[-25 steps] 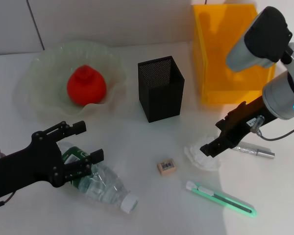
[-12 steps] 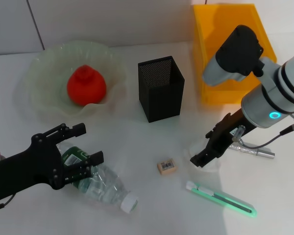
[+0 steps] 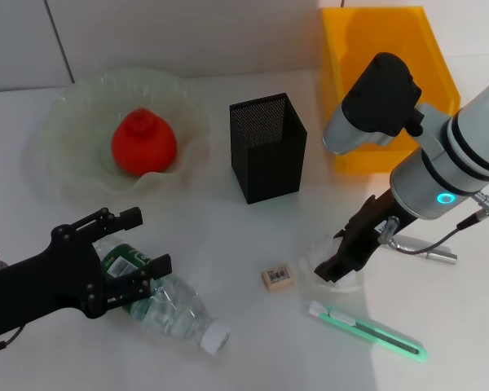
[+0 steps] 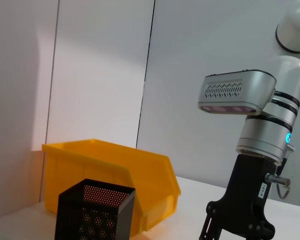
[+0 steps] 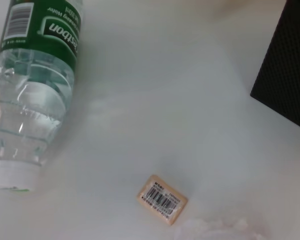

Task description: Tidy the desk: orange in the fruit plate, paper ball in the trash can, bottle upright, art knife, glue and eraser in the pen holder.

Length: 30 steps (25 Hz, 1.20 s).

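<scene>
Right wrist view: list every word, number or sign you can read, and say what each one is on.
"estbon": end of a white brand word on the green label of the bottle.
Barcode on that label, by the picture's edge: digits too small to read.
Barcode on the eraser: digits too small to read.
Smaller print on the bottle label includes "Water" and "Net".

Frame centre: black mesh pen holder [image 3: 267,147]. Upper left, red-orange fruit [image 3: 143,143] in translucent wavy plate [image 3: 65,122]; upper right, yellow plastic bin [image 3: 352,90]. Lower left, clear plastic bottle [image 3: 167,300] lying down; small tan eraser [image 3: 276,277] right of it.
</scene>
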### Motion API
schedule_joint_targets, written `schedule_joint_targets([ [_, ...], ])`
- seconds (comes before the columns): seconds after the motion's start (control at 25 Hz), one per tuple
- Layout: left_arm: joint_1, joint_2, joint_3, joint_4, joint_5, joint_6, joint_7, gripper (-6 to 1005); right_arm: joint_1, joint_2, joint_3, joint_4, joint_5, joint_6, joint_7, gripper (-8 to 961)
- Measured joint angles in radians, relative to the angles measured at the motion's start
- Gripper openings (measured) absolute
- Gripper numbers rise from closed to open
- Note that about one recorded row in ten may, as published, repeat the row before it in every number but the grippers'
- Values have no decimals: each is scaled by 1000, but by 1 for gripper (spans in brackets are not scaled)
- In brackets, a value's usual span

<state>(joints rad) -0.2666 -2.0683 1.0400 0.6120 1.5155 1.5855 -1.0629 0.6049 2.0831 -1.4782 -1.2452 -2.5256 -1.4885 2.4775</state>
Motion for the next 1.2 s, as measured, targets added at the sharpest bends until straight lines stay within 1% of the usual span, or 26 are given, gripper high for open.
schedule_joint_targets([
  [0.24, 0, 1, 0, 0, 0, 1, 10, 813, -13, 0, 25, -34, 2, -13, 0, 613],
  [0.28, 0, 1, 0, 0, 0, 1, 10, 813, -19, 0, 39, -51, 3, -17, 0, 598],
  [0.32, 0, 1, 0, 0, 0, 1, 10, 813, -34, -1, 75, -93, 10, -32, 0, 583],
  [0.36, 0, 1, 0, 0, 0, 1, 10, 813, -34, -1, 75, -93, 10, -32, 0, 568],
  [0.4, 0, 1, 0, 0, 0, 1, 10, 813, -48, -1, 127, -130, 32, -49, -1, 553],
  [0.44, 0, 1, 0, 0, 0, 1, 10, 813, -48, -1, 127, -130, 32, -49, -1, 542],
  [0.56, 0, 1, 0, 0, 0, 1, 10, 813, -62, -3, 224, -182, 81, -74, -4, 509],
  [0.6, -1, 0, 0, 0, 0, 2, 11, 813, -67, -4, 296, -214, 99, -86, -6, 498],
  [0.64, -1, 0, 0, 0, 0, 2, 11, 813, -67, -4, 296, -214, 99, -86, -6, 497],
  [0.68, -1, 0, 0, 0, 0, 2, 11, 813, -68, -4, 334, -231, 102, -90, -9, 497],
  [0.72, -1, 0, 0, 0, 0, 2, 11, 813, -70, -6, 402, -262, 91, -79, -12, 497],
  [0.76, -1, 0, 0, 0, 0, 2, 11, 813, -70, -6, 402, -262, 91, -79, -12, 496],
  [0.8, -10, -1, 3, 0, 2, -1, 12, 813, -71, -7, 472, -281, 68, -33, -14, 496],
  [0.84, -10, -1, 3, 0, 2, -1, 12, 813, -71, -7, 472, -281, 68, -33, -14, 495],
  [0.88, -10, -1, 3, 0, 2, -1, 12, 813, -71, -7, 504, -285, 57, 2, -14, 494],
  [0.92, -12, -1, 3, 0, 2, -3, 13, 813, -73, -8, 531, -281, 44, 67, -19, 494],
  [0.96, -12, -1, 3, 0, 2, -3, 13, 813, -73, -8, 531, -281, 44, 67, -19, 494],
  [1.0, -12, -1, 3, 0, 2, -3, 14, 813, -75, -9, 539, -268, 35, 139, -32, 494],
  [1.04, -12, -1, 3, 0, 2, -3, 14, 813, -75, -9, 539, -268, 35, 139, -32, 494],
  [1.12, -13, -1, 3, 0, 1, -4, 14, 813, -68, -10, 532, -230, 30, 221, -58, 494],
  [1.2, -13, -1, 3, 0, 1, -2, 14, 813, -62, -9, 528, -215, 23, 241, -62, 494],
])
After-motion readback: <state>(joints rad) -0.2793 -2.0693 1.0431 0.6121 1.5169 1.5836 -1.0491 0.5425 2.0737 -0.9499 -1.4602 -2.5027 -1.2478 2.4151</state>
